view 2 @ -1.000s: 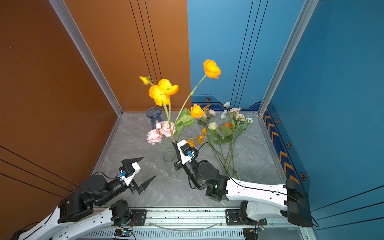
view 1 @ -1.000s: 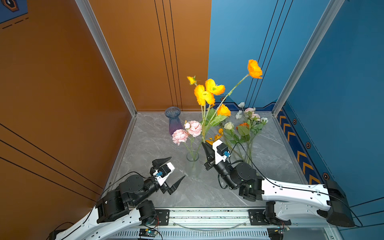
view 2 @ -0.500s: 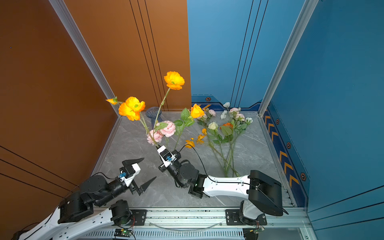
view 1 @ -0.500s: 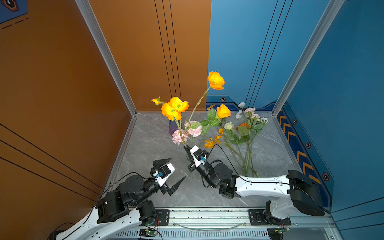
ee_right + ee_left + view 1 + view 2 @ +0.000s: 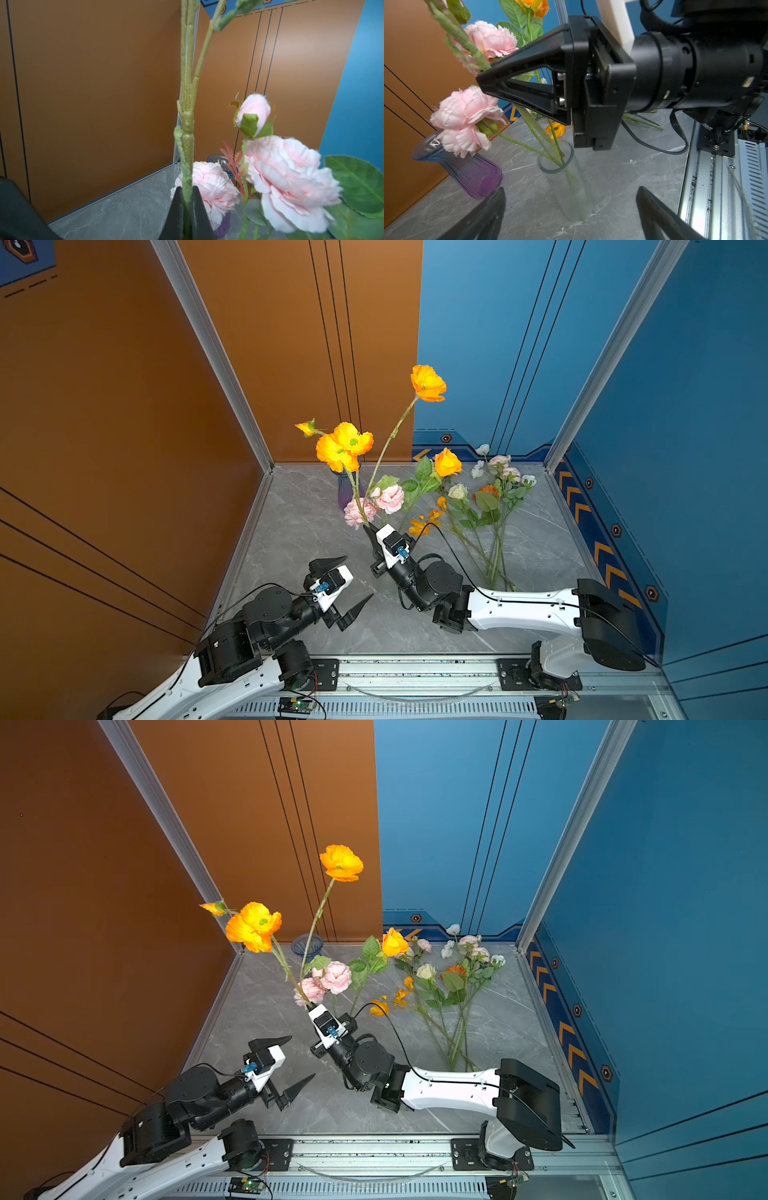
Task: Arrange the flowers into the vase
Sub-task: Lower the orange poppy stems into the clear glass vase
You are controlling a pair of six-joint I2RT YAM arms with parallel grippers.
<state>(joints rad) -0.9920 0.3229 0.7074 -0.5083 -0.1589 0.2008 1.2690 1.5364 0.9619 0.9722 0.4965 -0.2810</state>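
My right tool point(image 5: 188, 199) was clamped tight on the fuzzy green stem of the orange poppy sprig point(image 5: 345, 445), and the stem rose straight up from between the jaws. In both top views its orange blooms stood high above the counter point(image 5: 299, 539), the tallest one point(image 5: 340, 863) well above the rest. Below my grip, the left wrist view showed the stem slanting down into the mouth of the clear ribbed vase point(image 5: 566, 180), which stood upright left of the counter's middle and already held the pink peonies point(image 5: 390, 497). The purple vase point(image 5: 473, 172) stood near the far edge, apart from the clear one. The loose flowers point(image 5: 486, 506) lay flat toward the far right corner, stems pointing to the near edge. My left tool point(image 5: 357, 578) hung with its jaws spread wide and nothing in them, near the near edge, just beside the right tool.
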